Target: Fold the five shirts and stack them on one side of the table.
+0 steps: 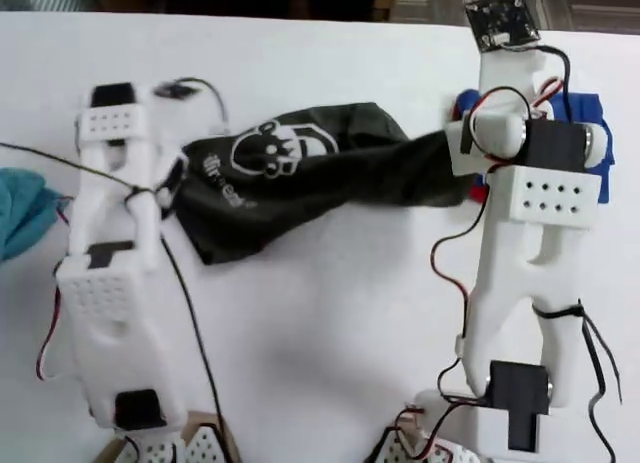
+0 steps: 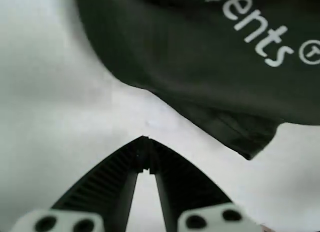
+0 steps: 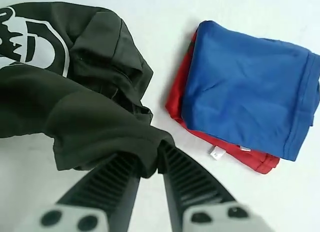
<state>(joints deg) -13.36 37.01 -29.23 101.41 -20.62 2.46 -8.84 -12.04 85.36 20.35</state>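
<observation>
L gripper sat low over the white table, fingers clenched tip to tip w/ nothing btwn them, just beside the black shirt's hem but not touching it. R gripper was clamped on a bunched edge of that same shirt, cloth pinched btwn both fingers. The black shirt lay mid-table btwn the 2 arms, unfolded and twisted, stretched from the R gripper across toward the L arm, white graphic facing up. Just beside the R gripper, on the right side of the table, sat a folded blue shirt on top of a folded red shirt, red edge peeking out underneath. Far off at the table's left edge lay a crumpled teal shirt, well apart from the rest.
</observation>
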